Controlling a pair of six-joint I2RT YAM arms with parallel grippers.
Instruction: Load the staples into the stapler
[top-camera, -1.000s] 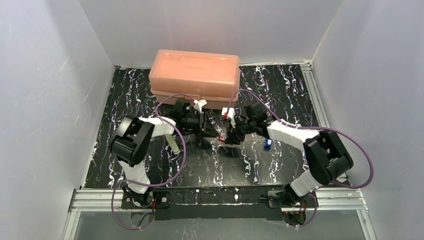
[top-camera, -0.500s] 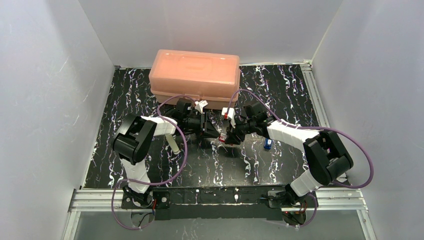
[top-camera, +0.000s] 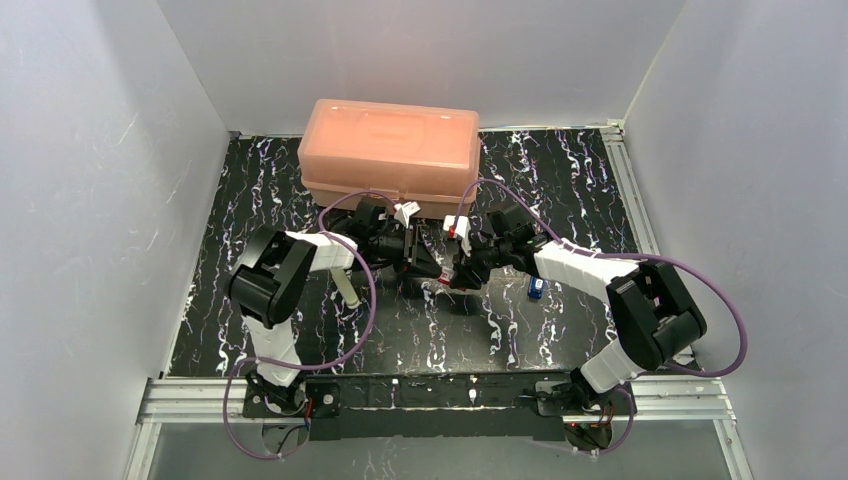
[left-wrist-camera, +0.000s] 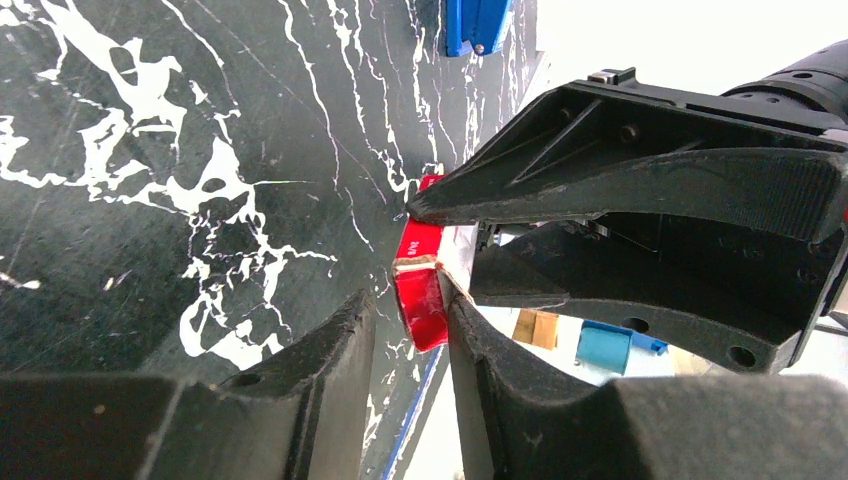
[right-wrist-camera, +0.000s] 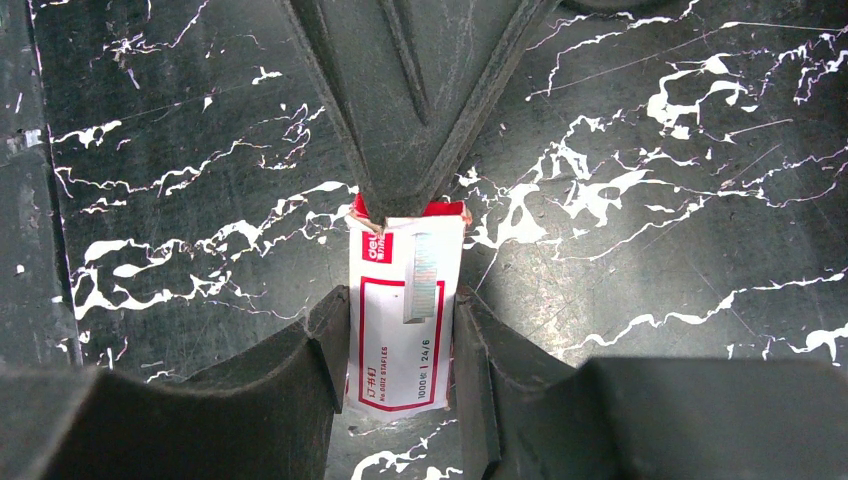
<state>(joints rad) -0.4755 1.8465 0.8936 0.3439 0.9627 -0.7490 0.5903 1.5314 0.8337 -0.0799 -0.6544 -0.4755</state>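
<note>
Our right claw (right-wrist-camera: 400, 300) is clenched on the long sides of the staples box (right-wrist-camera: 403, 345), steadying it over the desk (right-wrist-camera: 650, 250). Beyond its fingertips, our left claw (left-wrist-camera: 408, 295) straddles the box's red end, likely to open it. We cannot tell whether it pinches.

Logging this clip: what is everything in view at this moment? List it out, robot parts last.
staples box: one, white and red, mid-table, held between the two hands
lidded container: one, pale pink, far middle of the table
blue item: one, small, possibly a stapler, right of the hands
pale item: one, cream, left of the hands; too small to identify
table: one, black with white marbling
arms: two, white and black
cables: two, purple, one per arm
right hand: black, shut on the box
left hand: black, fingers either side of the box's red end; grip unclear
</note>
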